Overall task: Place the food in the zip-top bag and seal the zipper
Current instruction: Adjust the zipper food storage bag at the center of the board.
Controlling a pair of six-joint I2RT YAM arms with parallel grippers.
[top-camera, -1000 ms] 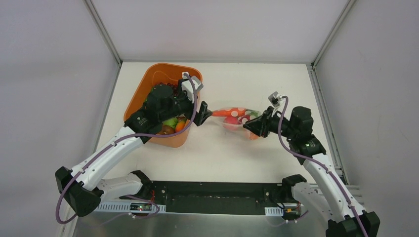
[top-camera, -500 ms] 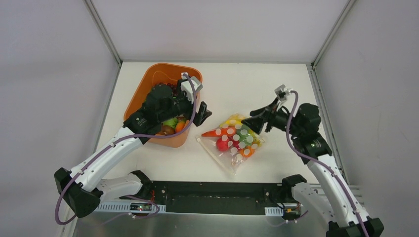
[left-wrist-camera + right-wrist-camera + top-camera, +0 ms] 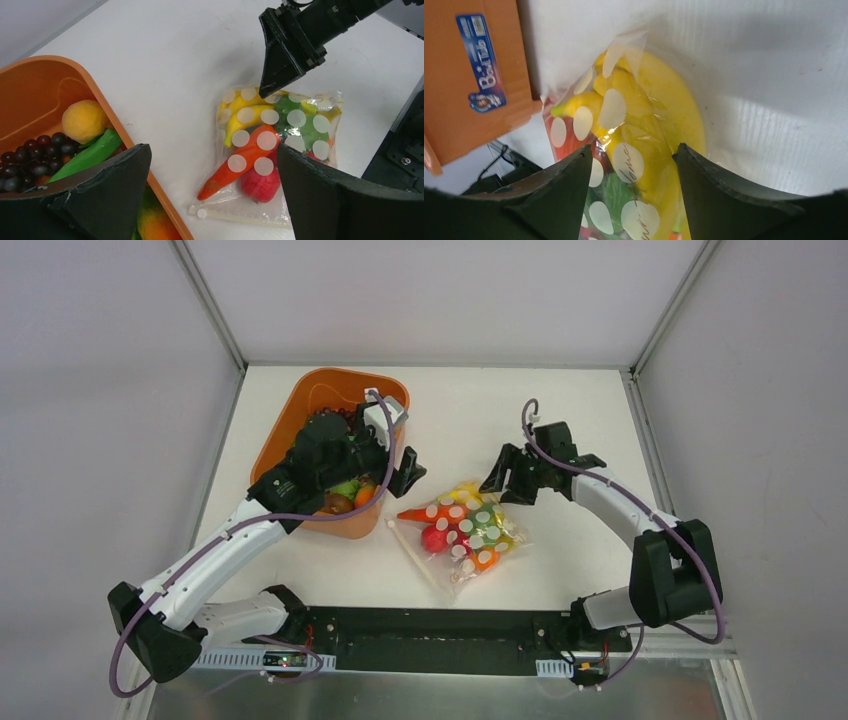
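The zip-top bag (image 3: 462, 532) lies flat on the table, holding the food: a carrot (image 3: 240, 160), bananas (image 3: 245, 117), a red fruit (image 3: 260, 182) and green pieces. The zipper (image 3: 415, 555) runs along the bag's near-left edge and also shows in the left wrist view (image 3: 245, 217). My left gripper (image 3: 398, 478) is open and empty, above the tub's right rim, left of the bag; its jaws (image 3: 215, 200) stand wide apart. My right gripper (image 3: 505, 487) is open just over the bag's far end, jaws (image 3: 631, 170) either side of the bananas (image 3: 644, 125), not closed on them.
The orange tub (image 3: 300, 410) stands at the left, still holding grapes (image 3: 30, 150), an orange fruit (image 3: 84, 120) and a green piece (image 3: 87, 155). Its labelled side shows in the right wrist view (image 3: 474, 75). Frame posts rise at the table's far corners.
One second ago the right gripper held the bag in the air. The right gripper has let go, the bag has dropped flat onto the table, and the right arm has swung to its far end.
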